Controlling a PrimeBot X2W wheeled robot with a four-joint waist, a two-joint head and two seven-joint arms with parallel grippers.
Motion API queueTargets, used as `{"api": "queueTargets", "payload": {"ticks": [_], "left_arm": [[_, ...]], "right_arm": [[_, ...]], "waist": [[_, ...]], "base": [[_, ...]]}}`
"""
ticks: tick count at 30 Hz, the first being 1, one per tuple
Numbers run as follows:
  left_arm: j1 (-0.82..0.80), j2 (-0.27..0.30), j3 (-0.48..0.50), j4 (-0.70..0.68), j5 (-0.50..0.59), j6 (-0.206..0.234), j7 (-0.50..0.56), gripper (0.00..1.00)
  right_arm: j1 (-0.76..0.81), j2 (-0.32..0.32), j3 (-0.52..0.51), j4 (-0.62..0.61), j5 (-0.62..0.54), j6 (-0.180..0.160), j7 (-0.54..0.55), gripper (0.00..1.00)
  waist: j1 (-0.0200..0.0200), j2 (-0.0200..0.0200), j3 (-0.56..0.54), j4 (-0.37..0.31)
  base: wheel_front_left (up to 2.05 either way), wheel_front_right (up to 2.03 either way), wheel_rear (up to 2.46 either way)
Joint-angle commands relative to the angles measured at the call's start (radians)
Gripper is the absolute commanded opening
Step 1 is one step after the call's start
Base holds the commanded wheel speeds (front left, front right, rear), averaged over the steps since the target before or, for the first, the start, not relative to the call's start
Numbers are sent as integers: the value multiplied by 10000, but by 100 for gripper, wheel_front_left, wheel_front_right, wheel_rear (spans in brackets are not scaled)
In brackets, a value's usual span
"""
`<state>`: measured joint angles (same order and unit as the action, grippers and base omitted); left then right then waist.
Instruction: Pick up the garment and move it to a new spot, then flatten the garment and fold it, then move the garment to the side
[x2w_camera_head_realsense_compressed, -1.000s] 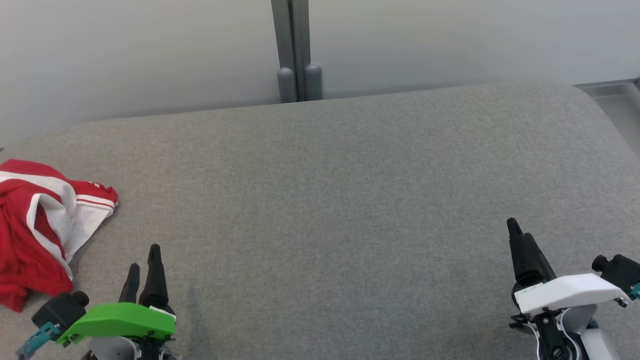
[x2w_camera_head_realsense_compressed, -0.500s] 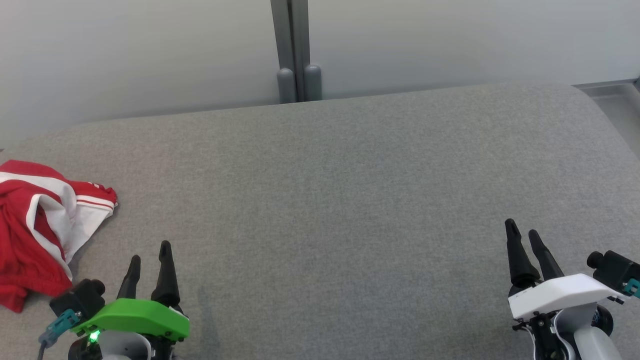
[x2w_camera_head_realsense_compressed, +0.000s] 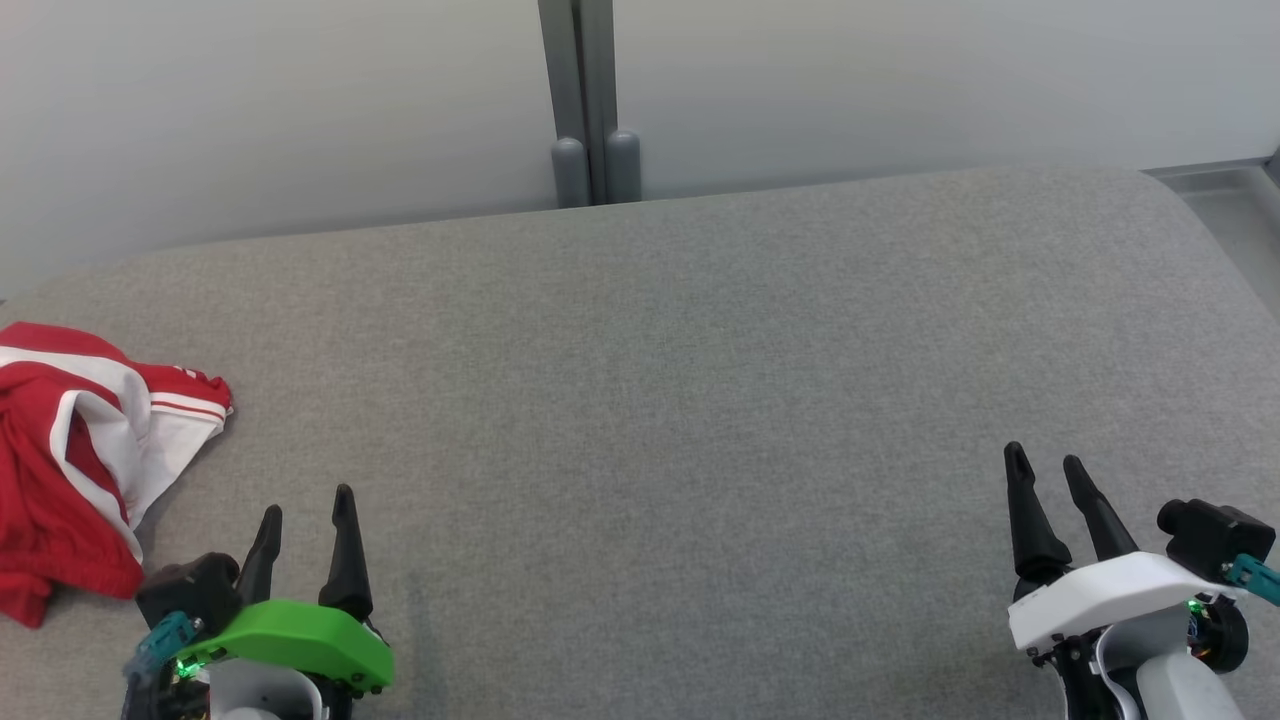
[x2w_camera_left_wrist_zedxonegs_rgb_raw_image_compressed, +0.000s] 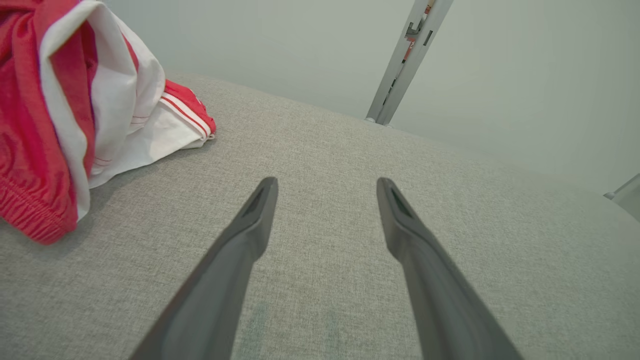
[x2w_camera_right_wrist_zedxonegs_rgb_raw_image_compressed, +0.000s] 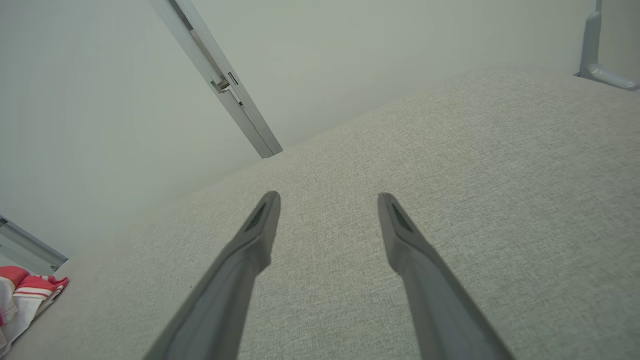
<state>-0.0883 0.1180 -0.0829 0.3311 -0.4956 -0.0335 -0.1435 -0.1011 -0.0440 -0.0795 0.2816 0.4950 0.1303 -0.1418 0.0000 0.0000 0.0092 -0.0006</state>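
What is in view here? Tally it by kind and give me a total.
garment, red and white: 1
grippers, both open, left gripper and right gripper: 2
table, grey fabric top: 1
Total: 4

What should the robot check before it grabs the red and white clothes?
1. Found the garment, crumpled at the left end of the grey surface: ok.
2. Jaws of the left gripper open, empty: ok.
3. Jaws of the right gripper open, empty: ok.
4. The left gripper over the garment: not ok, it sits beside it, apart.
5. The garment wholly on the grey surface: cannot tell, the head view's edge cuts it off.
6. Bare room mid-surface for a new spot: ok.
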Motion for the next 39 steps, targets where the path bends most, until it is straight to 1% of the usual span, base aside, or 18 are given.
{"api": "queueTargets", "payload": {"ticks": [1,9,13,15,18,25,29,39], "left_arm": [[-79,138,-42,-39,254,77,-106,100],[-116,234,-253,-6,1096,213,-299,100],[-139,288,-350,-109,1509,354,-386,100],[-155,333,-399,-110,1798,525,-443,100],[-176,384,-549,-22,2094,646,-509,100],[-27,372,-731,-20,2582,884,-648,100],[100,302,-745,-45,2805,936,-737,100],[312,59,-488,81,3315,752,-934,100]], "right_arm": [[-120,-45,-1,-6,-341,4,-129,100],[-309,-54,5,189,-1303,5,-324,100],[-417,-57,43,149,-1758,5,-415,100],[-451,-59,90,149,-1955,5,-460,100],[-463,-62,191,168,-2215,4,-531,100],[-334,-68,412,204,-2656,4,-679,100],[-230,-72,490,223,-2856,5,-755,100],[-6,-79,417,263,-3445,5,-963,100]], "waist": [[0,0,9,-1],[0,0,38,6],[0,0,54,19],[0,0,59,23],[0,0,64,30],[0,0,65,62],[0,0,73,71],[0,0,48,118]], "base": [[0,0,0],[0,0,0],[0,0,0],[0,0,0],[0,0,0],[0,0,0],[0,0,0],[0,0,0]]}}
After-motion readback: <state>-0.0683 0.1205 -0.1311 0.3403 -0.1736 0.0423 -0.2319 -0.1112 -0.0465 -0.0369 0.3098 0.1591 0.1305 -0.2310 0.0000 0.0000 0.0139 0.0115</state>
